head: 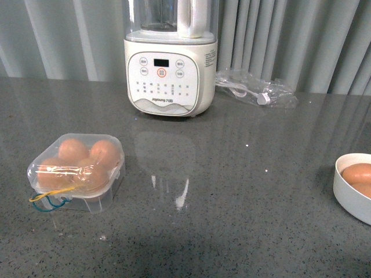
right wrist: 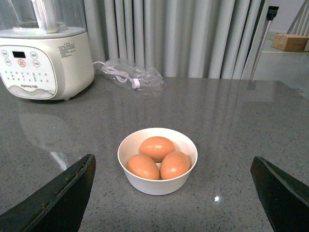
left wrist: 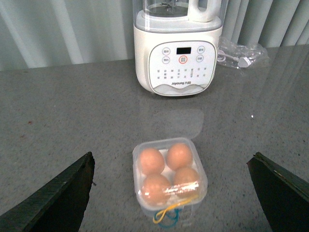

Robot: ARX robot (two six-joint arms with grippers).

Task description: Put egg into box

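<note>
Nearest the robot in the front view, at about eight o'clock, sits the box (head: 77,172), its clear lid down over four brown eggs, yellow and blue rubber bands (head: 49,200) trailing off its near edge; it looks full already, so a fresh egg would need the lid lifted and a free hole, and none shows. At about four o'clock, half cut by the frame edge, stands the white bowl (head: 346,191); the right wrist view shows three eggs in it, touching one another, and the top one, the egg (right wrist: 157,148), lies freest.

The left gripper (left wrist: 169,191) hangs above the box with its jaws spread wide, holding nothing; the right gripper (right wrist: 171,193) hangs above the bowl, likewise wide apart and empty.

The egg should be light, rigid and brittle, its shell smooth and likely to slip; I would take it across its short waist, pads on opposite sides, with gentle pressure, since a hard squeeze may crack it and a pinch near an end may squirt it loose; the bowl's rim and the neighbouring eggs crowd the approach.

Farthest off, at twelve o'clock, stands a cream blender (head: 170,63), and towards one o'clock a bagged cable (head: 257,91) before grey curtains.
</note>
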